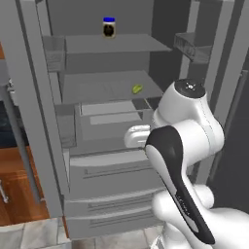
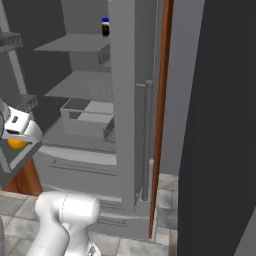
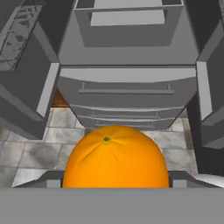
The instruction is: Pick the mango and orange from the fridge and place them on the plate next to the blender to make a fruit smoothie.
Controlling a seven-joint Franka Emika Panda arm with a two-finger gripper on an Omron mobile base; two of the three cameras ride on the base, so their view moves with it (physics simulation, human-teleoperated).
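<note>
A: The orange (image 3: pixel 115 156) sits right at six o'clock in the hand view, big and close, with the fingers clamped on its two sides. In the right base view it peeks out at nine o'clock, under the white hand.

B: And the fridge (image 1: pixel 116 146) stands open ahead, drawers at twelve o'clock. The mango (image 1: pixel 137 89)?

A: It lies on a middle shelf, near the front edge, at about one o'clock in the left base view.

B: How will that orange handle?

A: Firm, round, smooth-skinned, I'd guess light. It could roll out of a loose pinch; grip across its widest middle.
</note>
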